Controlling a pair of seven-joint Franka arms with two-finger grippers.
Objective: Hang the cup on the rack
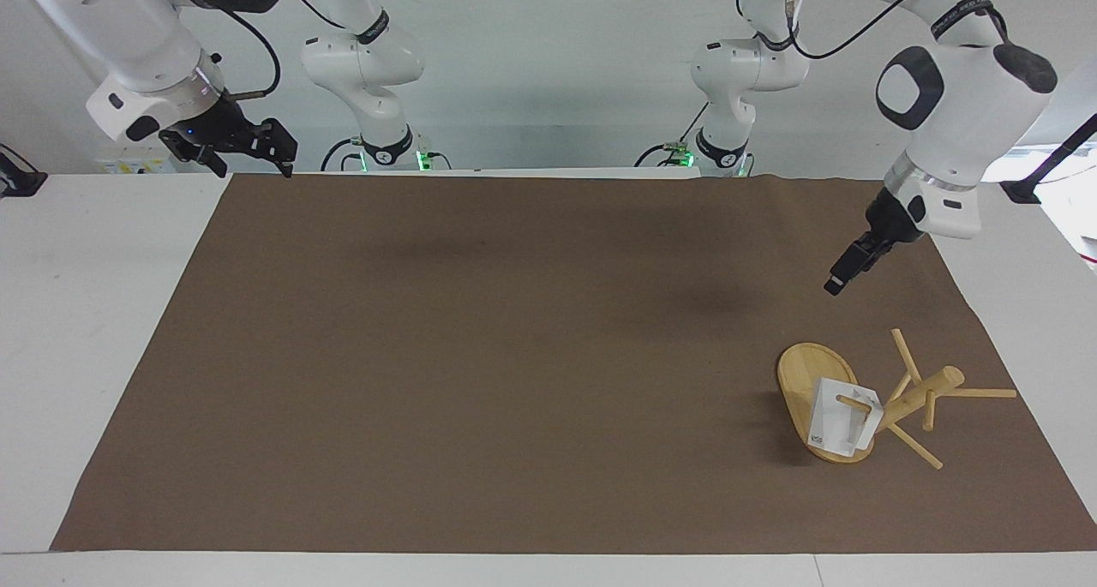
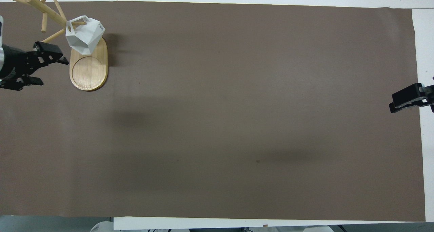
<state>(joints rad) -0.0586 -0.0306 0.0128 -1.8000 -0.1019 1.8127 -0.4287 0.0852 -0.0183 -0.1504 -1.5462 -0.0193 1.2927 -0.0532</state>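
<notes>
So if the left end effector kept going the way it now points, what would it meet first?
Probably the brown mat, short of the rack and the cup hung on it. The left end effector points down, slanted; depth is unclear.

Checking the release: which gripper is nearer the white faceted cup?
Left. The left gripper is raised just off the white faceted cup; the right gripper waits at the table's other end.

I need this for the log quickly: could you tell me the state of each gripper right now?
Left gripper: open, empty, raised over the mat beside the rack.
Right gripper: open, empty, waiting at its end of the table.
</notes>
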